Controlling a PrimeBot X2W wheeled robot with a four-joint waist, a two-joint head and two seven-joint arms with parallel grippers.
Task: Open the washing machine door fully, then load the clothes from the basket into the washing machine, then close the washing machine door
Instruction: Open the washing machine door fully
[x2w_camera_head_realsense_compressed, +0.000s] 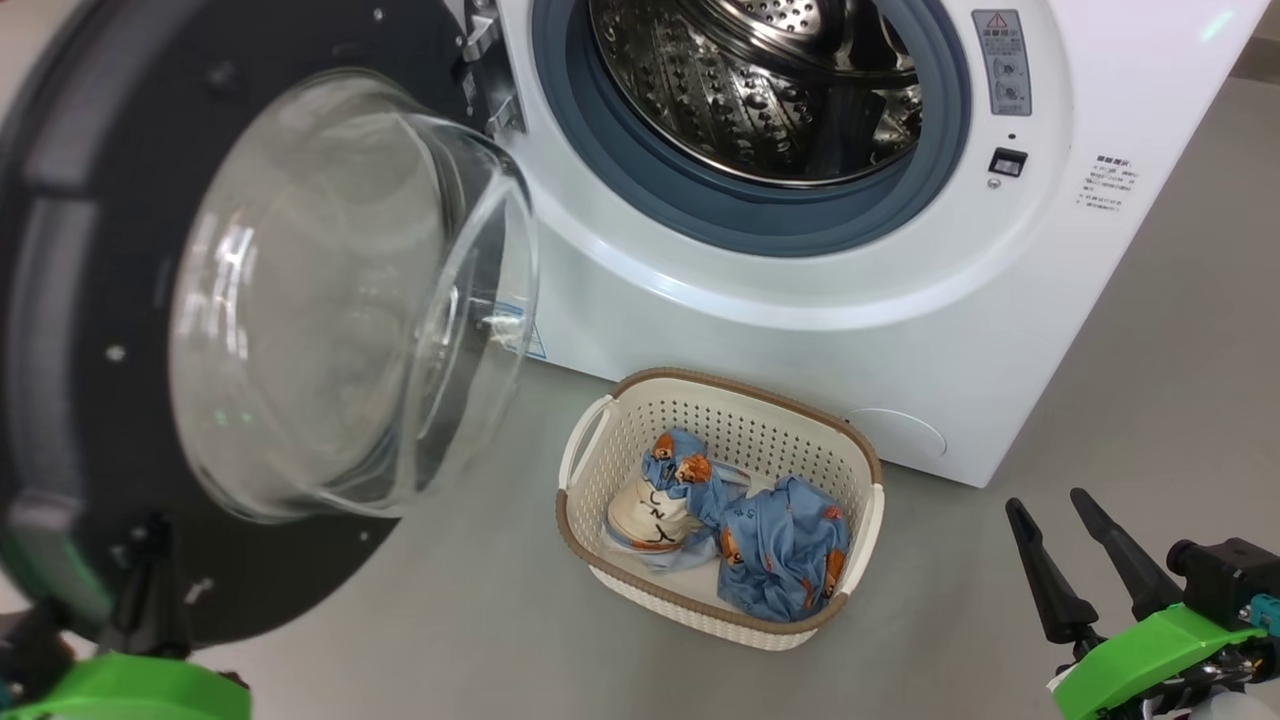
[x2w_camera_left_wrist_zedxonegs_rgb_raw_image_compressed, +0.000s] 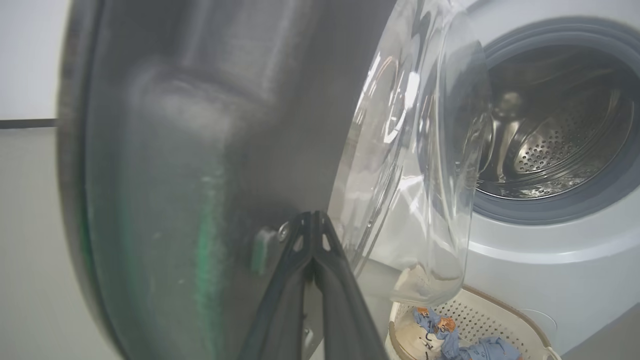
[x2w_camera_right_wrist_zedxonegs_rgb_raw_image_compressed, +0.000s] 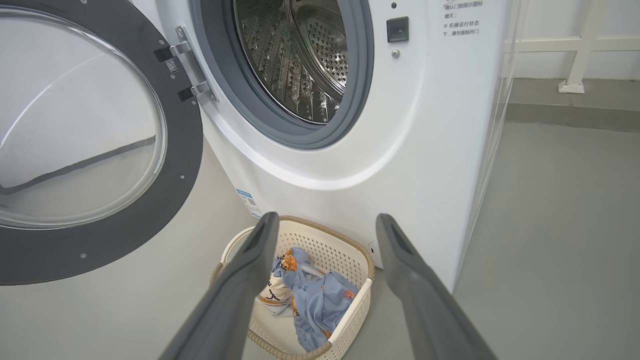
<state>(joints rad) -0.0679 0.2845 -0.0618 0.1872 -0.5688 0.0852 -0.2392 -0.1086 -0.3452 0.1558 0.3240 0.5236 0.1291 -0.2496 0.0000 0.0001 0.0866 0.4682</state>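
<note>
On grey floor (x2w_camera_head_realsense_compressed: 450, 610): basket (x2w_camera_head_realsense_compressed: 750, 430) | left claw (x2w_camera_left_wrist_zedxonegs_rgb_raw_image_compressed: 312, 216) closed, perhaps touching door (x2w_camera_left_wrist_zedxonegs_rgb_raw_image_compressed: 200, 150) | right claw (x2w_camera_right_wrist_zedxonegs_rgb_raw_image_compressed: 327, 218) spread

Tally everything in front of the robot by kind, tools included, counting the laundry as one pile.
Washing machine: 1
Door: 1
Basket: 1
Clothes pile: 1
Tools: 2, left tool and right tool
Total: 6

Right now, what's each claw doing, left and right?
Left claw: closed, gripping nothing, tips by the washing machine door.
Right claw: open, empty.
</note>
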